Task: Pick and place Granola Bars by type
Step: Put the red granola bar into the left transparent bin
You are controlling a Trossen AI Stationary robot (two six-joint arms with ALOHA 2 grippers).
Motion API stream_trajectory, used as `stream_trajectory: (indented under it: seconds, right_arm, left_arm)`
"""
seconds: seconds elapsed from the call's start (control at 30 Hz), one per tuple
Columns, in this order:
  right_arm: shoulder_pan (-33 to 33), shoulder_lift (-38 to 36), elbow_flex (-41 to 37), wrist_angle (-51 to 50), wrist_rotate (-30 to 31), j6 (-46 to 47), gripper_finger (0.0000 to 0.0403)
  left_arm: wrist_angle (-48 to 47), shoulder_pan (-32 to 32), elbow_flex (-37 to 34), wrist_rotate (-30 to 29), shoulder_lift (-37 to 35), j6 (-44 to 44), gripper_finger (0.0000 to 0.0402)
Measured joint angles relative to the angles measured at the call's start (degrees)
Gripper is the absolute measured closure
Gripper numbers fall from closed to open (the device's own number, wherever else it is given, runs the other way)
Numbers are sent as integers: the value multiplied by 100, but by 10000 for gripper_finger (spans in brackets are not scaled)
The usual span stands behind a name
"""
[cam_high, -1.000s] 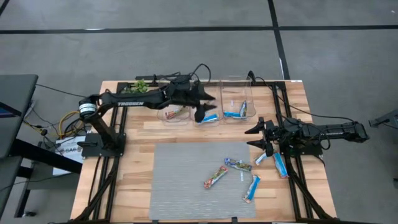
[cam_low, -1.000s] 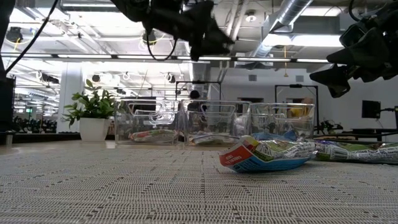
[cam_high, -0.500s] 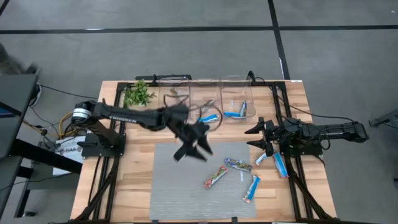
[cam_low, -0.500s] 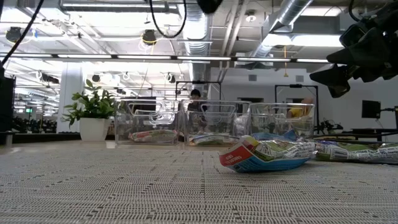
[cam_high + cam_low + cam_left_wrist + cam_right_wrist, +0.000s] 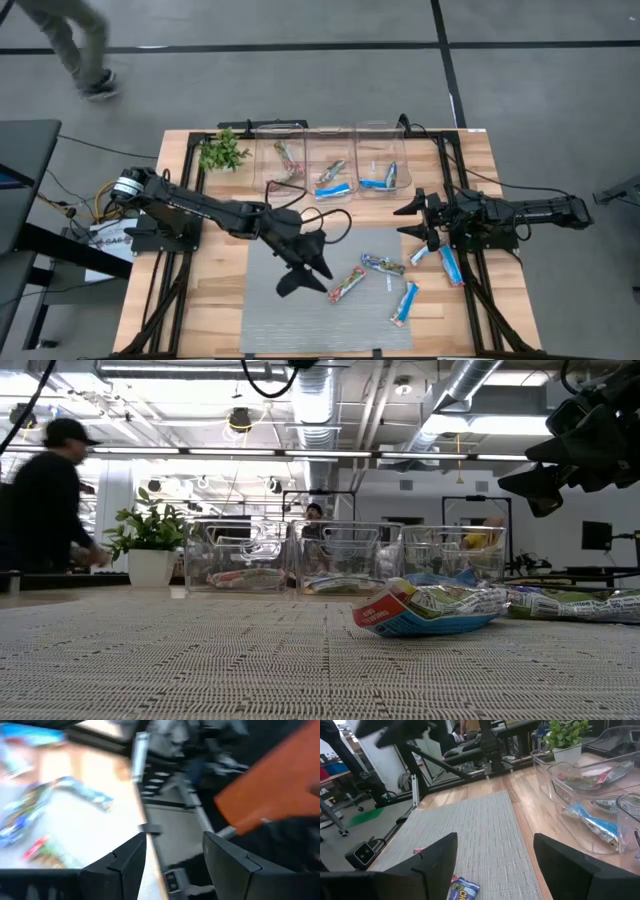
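Bins (image 5: 330,160) at the table's far edge hold several sorted bars. Five bars (image 5: 346,285) remain; my left gripper (image 5: 303,268) hovers spread beside one, right gripper (image 5: 418,222) waits spread.

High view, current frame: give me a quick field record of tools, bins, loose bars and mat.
left tool: open, empty, over the grey woven mat, beside a red-and-green wrapped bar
right tool: open, empty, at the table's right side
clear plastic bins: three in a row at the far edge, each holding bars
loose bars on mat: red-and-green one, silvery multicoloured bar, blue-and-white bar
bars off mat: two blue-and-white under the right arm
green plant sprig: far left corner
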Motion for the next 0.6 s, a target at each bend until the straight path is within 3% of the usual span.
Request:
stream_trajectory:
  seconds: [0.17, 0.27, 0.4, 0.6]
  right_arm:
    - [0, 1, 0, 0, 1, 0, 148]
    - [1, 1, 0, 0, 1, 0, 148]
    - [1, 1, 0, -29, 3, 0, 148]
    - [-1, -1, 0, -31, 5, 0, 148]
  left_arm:
    - [-721, -176, 0, -1607, 15, -519, 214]
    - [-957, -237, 9, -2263, 128, -810, 214]
    - [-994, -286, 96, -2389, 521, -1192, 214]
    - [-1233, -303, 846, -2340, 1350, -1290, 214]
